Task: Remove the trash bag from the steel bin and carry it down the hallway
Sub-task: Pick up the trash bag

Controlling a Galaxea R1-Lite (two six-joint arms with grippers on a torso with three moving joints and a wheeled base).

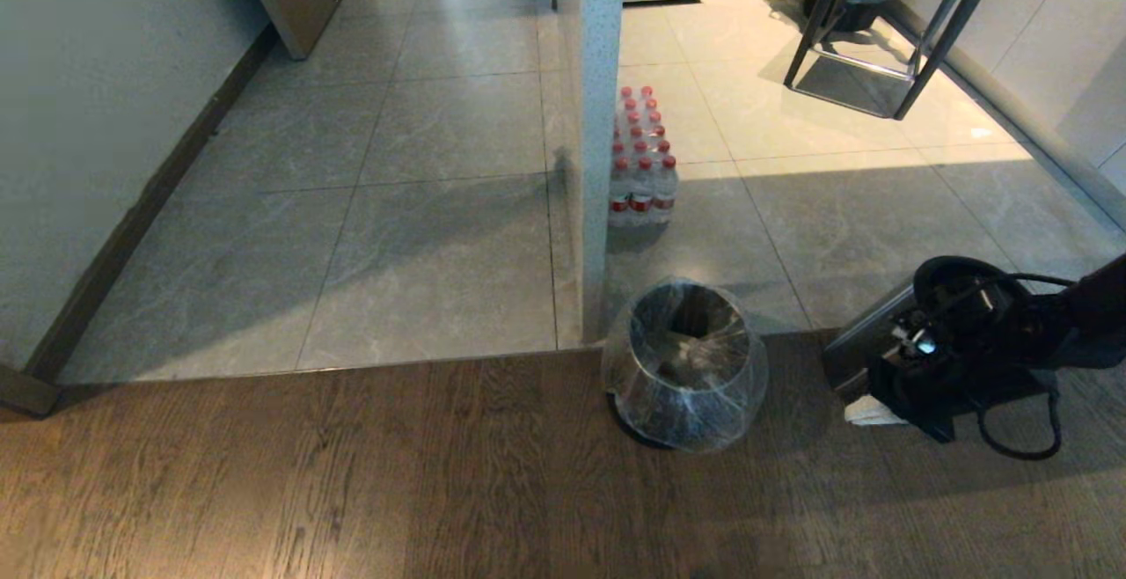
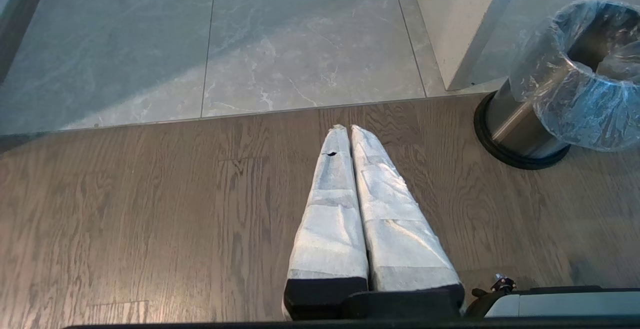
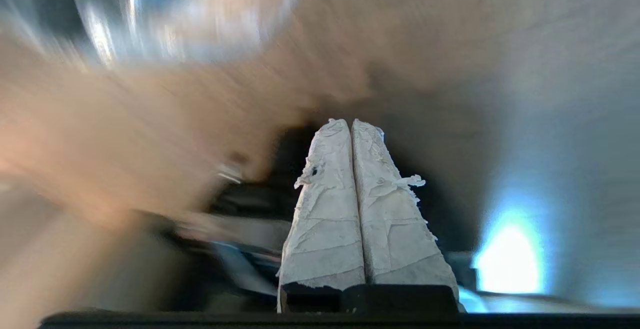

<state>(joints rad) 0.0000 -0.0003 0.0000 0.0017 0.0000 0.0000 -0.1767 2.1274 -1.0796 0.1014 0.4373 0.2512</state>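
At lower centre, the flimsy, slippery trash bag (image 1: 686,368) wants pinching at its rim; the right gripper (image 3: 350,121) is closed, empty.

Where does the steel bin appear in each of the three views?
Head view: steel bin, lower centre, lined with the trash bag.
Left wrist view: far right, upper half.
Right wrist view: too blurred to tell.
Shared landmark: the seam between tiles and wood floor.

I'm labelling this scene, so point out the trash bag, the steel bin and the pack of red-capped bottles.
trash bag (image 1: 734,385), head view, clear plastic draped over the bin's side.
steel bin (image 2: 515,126), left wrist view, bare brushed-steel wall.
pack of red-capped bottles (image 1: 640,176), head view, front row.
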